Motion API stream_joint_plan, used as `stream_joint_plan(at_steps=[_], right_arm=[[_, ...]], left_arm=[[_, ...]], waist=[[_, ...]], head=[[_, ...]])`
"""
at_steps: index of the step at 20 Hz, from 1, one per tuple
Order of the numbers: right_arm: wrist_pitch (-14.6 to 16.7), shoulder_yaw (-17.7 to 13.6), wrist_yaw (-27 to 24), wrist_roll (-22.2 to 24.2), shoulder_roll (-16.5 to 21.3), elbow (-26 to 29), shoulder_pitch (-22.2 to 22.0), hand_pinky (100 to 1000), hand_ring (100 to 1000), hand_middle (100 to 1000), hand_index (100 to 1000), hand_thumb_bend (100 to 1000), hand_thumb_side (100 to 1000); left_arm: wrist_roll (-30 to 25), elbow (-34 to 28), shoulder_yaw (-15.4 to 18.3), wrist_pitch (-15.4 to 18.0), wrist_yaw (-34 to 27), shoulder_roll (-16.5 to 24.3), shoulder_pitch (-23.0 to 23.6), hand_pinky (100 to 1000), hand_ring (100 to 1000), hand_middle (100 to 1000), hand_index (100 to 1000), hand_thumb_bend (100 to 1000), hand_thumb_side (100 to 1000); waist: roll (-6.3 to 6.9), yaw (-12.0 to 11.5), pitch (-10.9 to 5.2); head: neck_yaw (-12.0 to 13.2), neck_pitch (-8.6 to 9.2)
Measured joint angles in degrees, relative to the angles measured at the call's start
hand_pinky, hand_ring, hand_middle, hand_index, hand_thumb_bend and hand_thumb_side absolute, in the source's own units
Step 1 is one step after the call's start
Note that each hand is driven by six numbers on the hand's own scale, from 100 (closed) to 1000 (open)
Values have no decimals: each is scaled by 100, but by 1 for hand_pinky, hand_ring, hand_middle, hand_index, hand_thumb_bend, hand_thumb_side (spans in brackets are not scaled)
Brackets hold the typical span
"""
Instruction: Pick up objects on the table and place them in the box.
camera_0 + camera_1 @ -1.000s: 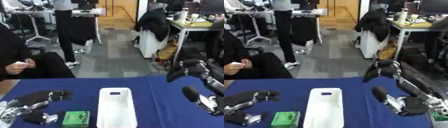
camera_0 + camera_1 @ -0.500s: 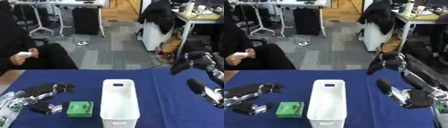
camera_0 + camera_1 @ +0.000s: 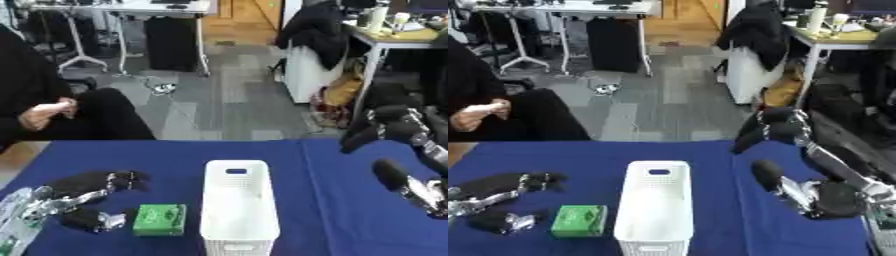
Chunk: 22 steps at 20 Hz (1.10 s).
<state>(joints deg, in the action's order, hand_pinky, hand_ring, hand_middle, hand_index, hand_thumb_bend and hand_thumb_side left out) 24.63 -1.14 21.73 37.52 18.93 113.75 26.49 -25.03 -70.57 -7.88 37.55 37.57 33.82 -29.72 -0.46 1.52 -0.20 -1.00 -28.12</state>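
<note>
A white slotted box [image 3: 236, 202] stands lengthwise in the middle of the blue table. A green packet [image 3: 159, 219] lies flat just left of the box's near end. My left hand [image 3: 87, 192] rests open on the cloth at the far left, fingers stretched toward the box and thumb low, a short gap from the packet. My right hand [image 3: 785, 150] hangs open above the table right of the box, fingers bent downward at the tips and thumb pointing toward the box, holding nothing.
The blue cloth [image 3: 332, 165] covers the table; its far edge runs just beyond the box. A person in black sits at the table's far left corner. Desks, a chair with a dark jacket and office floor lie beyond.
The whole picture has shifted upward over the three moments, so the camera has tilted. Both hands keep about the same pose; the packet and box have not moved.
</note>
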Motion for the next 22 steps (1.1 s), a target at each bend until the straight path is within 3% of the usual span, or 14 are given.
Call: stream_joint_plan(at_steps=[13, 22], right_arm=[[-6, 65, -75, 71, 0, 0, 0, 554, 608, 600, 679, 194, 1000], [-13, 104, -99, 116, 0, 0, 0, 555, 608, 600, 679, 190, 1000]], left_arm=[[189, 339, -109, 203, 501, -222, -86, 840, 945, 981, 946, 120, 1000], [312, 538, -112, 306, 802, -317, -87, 842, 946, 979, 945, 118, 1000]], waist=[[1, 44, 0], [0, 45, 0]], head=[[-54, 361], [-44, 228]])
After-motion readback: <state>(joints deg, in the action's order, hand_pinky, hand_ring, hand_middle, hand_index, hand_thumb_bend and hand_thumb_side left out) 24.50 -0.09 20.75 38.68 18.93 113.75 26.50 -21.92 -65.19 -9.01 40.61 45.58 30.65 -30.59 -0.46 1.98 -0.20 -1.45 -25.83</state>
